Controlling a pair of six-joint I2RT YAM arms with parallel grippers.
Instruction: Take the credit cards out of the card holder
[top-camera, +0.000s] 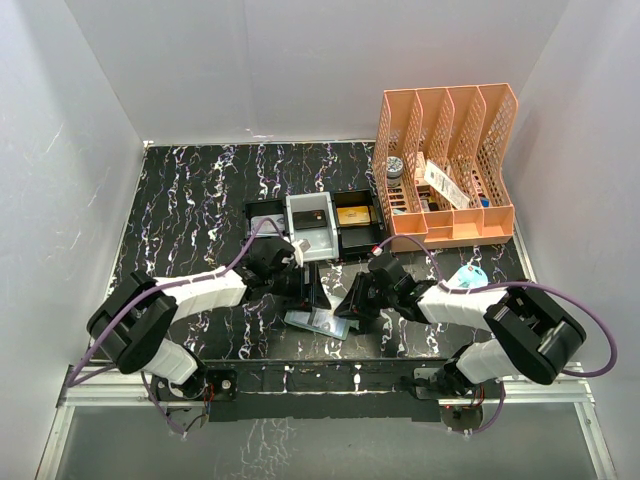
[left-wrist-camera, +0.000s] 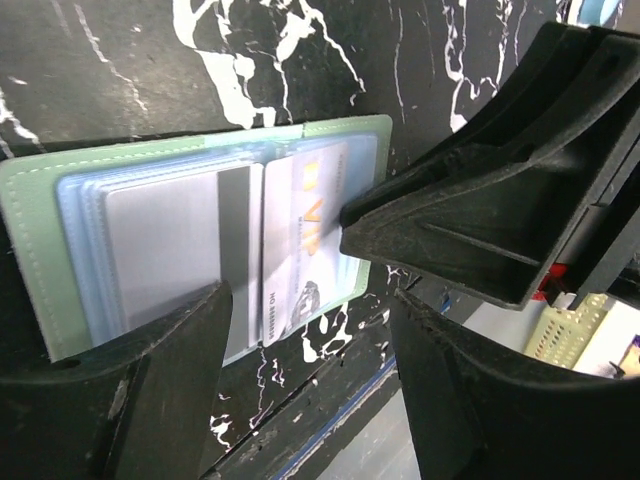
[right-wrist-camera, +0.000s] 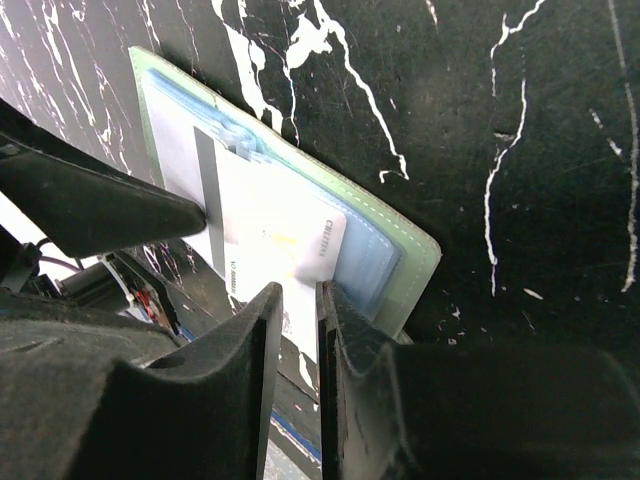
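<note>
Sage-green and soft, the card holder lies opened flat on the black marbled table, near its front edge. From above, its long axis runs across the table, the right end a little nearer the arm bases. The left gripper comes down on it from the left and the right gripper from the right. They nearly meet over it. Beyond them stand black and white trays, and at the far right a peach file rack.

In the left wrist view the holder's green rim frames pale blue pockets, its long axis running across the picture. A grey card with a darker stripe sits in the left half. A pale card overlaps the middle. The left gripper is spread wide, its fingers straddling the holder's near edge and gripping nothing. The right gripper's tip touches the pale card's right edge. Orange letters and a line of small print on that card are too blurred to read.

In the right wrist view the holder runs diagonally, from upper left to lower right. The right gripper has its fingers drawn almost together, with only a slit between them, over the pale card's near edge. I cannot tell whether they nip it. Small dark capitals near the card's corner are unreadable.
</note>
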